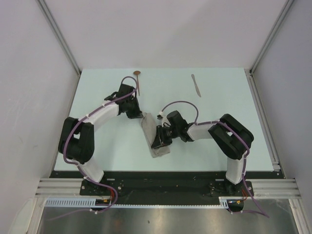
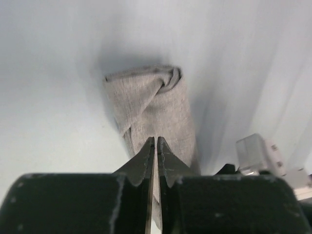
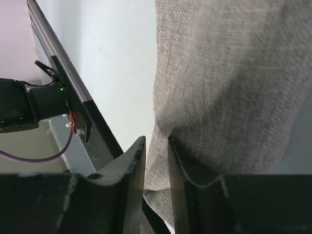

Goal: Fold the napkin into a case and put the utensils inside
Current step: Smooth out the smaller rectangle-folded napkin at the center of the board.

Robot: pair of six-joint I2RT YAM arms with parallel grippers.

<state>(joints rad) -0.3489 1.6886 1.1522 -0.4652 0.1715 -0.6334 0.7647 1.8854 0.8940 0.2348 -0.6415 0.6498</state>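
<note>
The left gripper (image 2: 156, 139) has its two black fingers pressed almost together, with only a hairline slit between them. Their tips sit over one end of the soft grey-beige woven napkin (image 1: 149, 129); whether a bit of cloth is caught there I cannot tell. The right gripper (image 3: 156, 140) has its fingers a little apart, and the long edge of the napkin runs down into this narrow gap. Creases gather at that place, but it is not yet pinching a fold of the cloth. The napkin is folded to a narrow strip and lies around the middle of the pale table (image 1: 219, 107). It is slanted from far-left to near-right, and its near end is close to the black base plate (image 1: 165, 181) at the near edge. A spoon (image 1: 138, 74) with a copper-brown round bowl and a dark slim handle lies near the far edge, left of the middle, its handle just beside the left wrist. A slender silver-grey knife (image 1: 196, 86) lies near the far edge, right of the middle, well apart from both arms. Open surface stretches from the napkin toward the right edge and the far right corner. The left elbow stands close to the left edge, where pale walls (image 1: 29, 73) close the table.
</note>
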